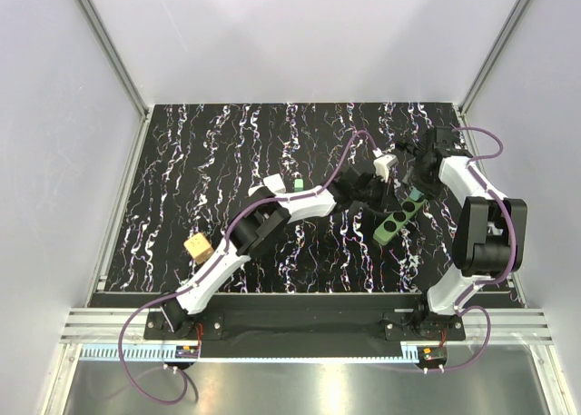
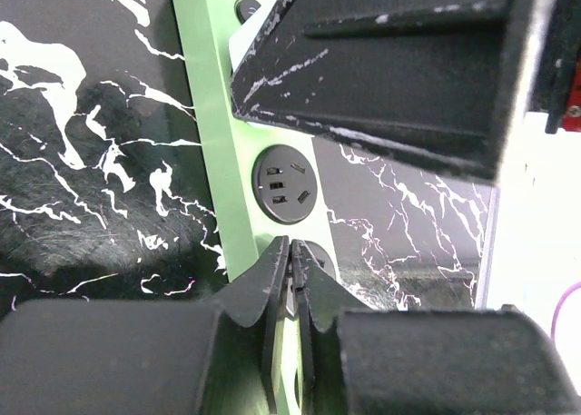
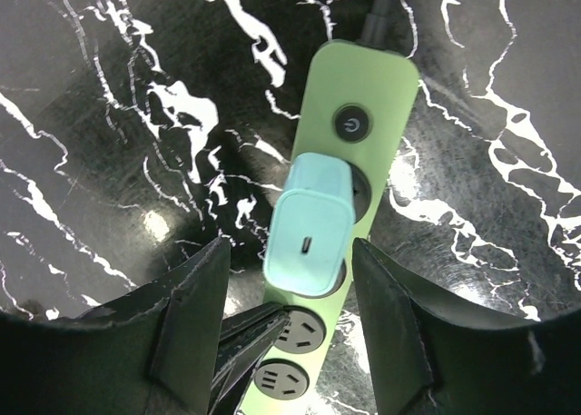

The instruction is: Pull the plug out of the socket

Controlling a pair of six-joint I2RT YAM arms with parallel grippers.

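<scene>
My left fingers (image 2: 272,292), pressed together, bear down on the socket (image 3: 363,79) lying on the bench (image 3: 109,115). My right fingers (image 3: 386,333) stand spread either side of the plug (image 3: 309,229). I should close squarely on its flanks, then pull straight out.

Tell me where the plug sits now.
In the right wrist view, the plug sits in the socket, just below its power button, between the fingers of the right tool.

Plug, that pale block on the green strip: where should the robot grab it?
Grip the plug by its two flat long sides, from above: it stands off the socket as a boxy block, and the open right gripper straddles it.
</scene>
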